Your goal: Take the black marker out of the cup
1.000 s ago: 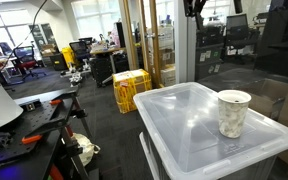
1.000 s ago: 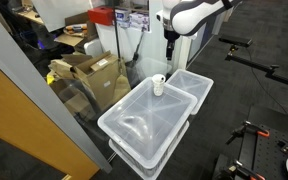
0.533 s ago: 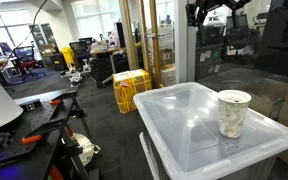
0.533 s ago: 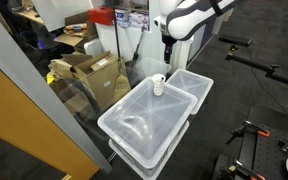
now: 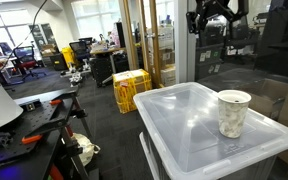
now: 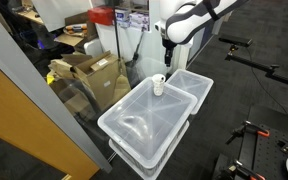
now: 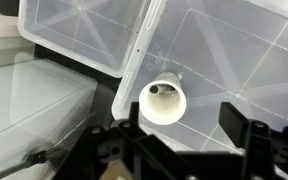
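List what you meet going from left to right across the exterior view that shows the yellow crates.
reddish office chair → black office chair → yellow crates → cup. The cup stands on the translucent bin lid, which spans too wide to place in the order.

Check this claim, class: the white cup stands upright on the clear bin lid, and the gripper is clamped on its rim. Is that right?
Wrong in one respect. The cup does stand upright on the bin lid, but the gripper is not clamped on its rim: it hangs well above the cup, touching nothing, as an exterior view shows.
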Available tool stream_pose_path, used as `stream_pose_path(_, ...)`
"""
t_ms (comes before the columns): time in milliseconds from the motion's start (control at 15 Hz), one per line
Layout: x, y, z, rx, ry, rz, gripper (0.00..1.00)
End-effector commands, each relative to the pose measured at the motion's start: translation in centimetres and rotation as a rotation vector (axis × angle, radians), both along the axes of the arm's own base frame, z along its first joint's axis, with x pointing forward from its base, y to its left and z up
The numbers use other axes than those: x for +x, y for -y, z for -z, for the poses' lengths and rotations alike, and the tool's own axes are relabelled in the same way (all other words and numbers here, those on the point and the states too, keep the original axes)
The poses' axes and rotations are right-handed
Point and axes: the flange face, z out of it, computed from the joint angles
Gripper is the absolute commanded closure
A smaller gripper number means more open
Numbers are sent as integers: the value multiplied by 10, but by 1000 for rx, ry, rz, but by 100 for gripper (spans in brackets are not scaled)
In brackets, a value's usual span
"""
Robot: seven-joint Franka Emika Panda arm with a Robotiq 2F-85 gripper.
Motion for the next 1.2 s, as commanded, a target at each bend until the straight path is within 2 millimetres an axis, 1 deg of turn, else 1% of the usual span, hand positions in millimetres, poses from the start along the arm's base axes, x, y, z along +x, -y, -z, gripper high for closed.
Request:
stream_pose_path(0, 15, 3, 15, 37, -5, -24, 20)
stream_pose_path(267, 25, 5, 35, 51, -10, -42, 21)
stream_pose_path(400, 30, 9, 43, 61, -8, -47, 21)
stream_pose_path(533, 35, 12, 49, 63, -13, -48, 25)
stream_pose_path(667, 41, 15, 55, 54, -15, -49, 26)
stream_pose_path(733, 44, 17, 58, 53, -15, -46, 30)
stream_pose_path(867, 49, 19, 63, 56, -15, -44, 34)
stream_pose_path(1133, 59, 24, 79, 55, -21, -34, 33)
